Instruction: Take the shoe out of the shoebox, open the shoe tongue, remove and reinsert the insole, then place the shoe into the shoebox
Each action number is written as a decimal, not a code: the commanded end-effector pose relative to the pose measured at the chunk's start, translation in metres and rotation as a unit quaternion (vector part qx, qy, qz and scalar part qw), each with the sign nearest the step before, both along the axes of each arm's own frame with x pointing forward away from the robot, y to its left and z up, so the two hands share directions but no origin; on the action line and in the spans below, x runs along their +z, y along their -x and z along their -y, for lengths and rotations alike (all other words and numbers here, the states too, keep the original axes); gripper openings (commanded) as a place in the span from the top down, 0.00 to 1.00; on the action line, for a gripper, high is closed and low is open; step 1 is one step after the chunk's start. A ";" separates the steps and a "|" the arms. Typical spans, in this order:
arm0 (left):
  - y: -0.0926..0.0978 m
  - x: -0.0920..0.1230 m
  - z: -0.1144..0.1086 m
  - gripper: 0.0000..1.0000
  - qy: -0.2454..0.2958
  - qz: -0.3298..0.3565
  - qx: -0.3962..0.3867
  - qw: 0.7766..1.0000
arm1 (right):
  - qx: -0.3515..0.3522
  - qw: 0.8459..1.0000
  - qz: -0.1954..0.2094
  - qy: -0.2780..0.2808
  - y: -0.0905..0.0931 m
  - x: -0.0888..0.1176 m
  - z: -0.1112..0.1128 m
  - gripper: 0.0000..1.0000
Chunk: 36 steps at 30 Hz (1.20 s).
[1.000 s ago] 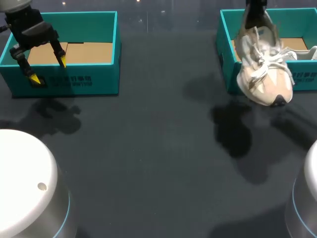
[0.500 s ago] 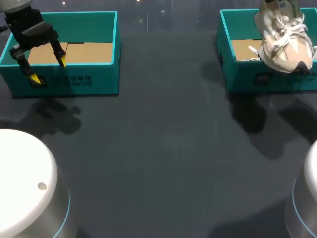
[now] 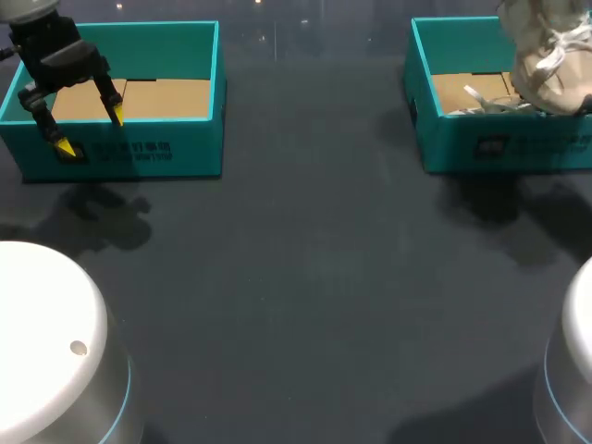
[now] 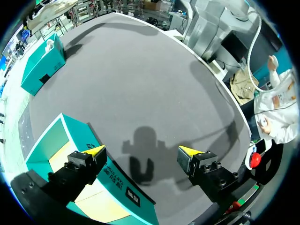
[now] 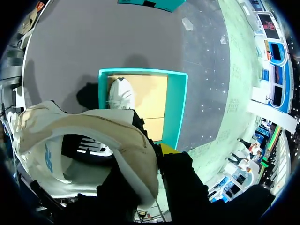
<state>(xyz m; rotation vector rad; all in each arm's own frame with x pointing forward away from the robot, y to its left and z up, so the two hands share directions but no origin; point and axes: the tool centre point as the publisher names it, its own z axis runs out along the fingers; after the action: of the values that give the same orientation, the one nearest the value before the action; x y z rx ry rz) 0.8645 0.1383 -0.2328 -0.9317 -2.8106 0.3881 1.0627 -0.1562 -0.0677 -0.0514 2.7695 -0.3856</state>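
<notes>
Right jaws were clamped on the shoe (image 3: 546,65), a finger on either side of its heel collar. They held it up over the right box (image 3: 504,146), well above the cardboard floor. A second shoe (image 5: 121,93) lay on that floor beside one teal wall.

Left jaws stood wide apart with nothing between them, over the front wall of the left box (image 3: 139,153). One tip was above the box's rim and the other out over the surface (image 3: 305,277). A broad stretch of dark surface ran between the two boxes and on toward the near side.

In the head view the held shoe ran off the top and right side, so the arm carrying it couldn't be seen. The second shoe showed there only as a white sliver with laces behind the front wall. From the right wrist, the held shoe covered part of the box's near side, and only one yellow tip peeked out.
</notes>
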 end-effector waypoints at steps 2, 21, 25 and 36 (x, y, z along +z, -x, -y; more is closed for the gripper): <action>0.000 0.000 0.000 0.00 -0.001 0.001 0.000 1.000 | 0.024 1.000 -0.007 -0.013 -0.044 0.003 0.029 1.00; 0.000 0.000 0.000 0.00 -0.001 0.001 0.000 1.000 | 0.007 0.999 -0.026 -0.029 -0.113 -0.041 0.092 1.00; 0.000 0.000 0.000 0.00 -0.001 0.001 0.000 1.000 | -0.040 0.998 -0.026 -0.047 -0.111 -0.054 0.098 1.00; 0.000 0.000 0.000 0.00 -0.001 0.001 0.000 1.000 | -0.310 0.947 -0.006 -0.084 -0.090 -0.070 0.130 1.00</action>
<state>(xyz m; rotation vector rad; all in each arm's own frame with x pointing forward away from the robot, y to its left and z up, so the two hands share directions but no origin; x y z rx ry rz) 0.8645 0.1383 -0.2328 -0.9317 -2.8106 0.3881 1.1572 -0.2849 -0.1432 0.5380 2.8244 -0.2851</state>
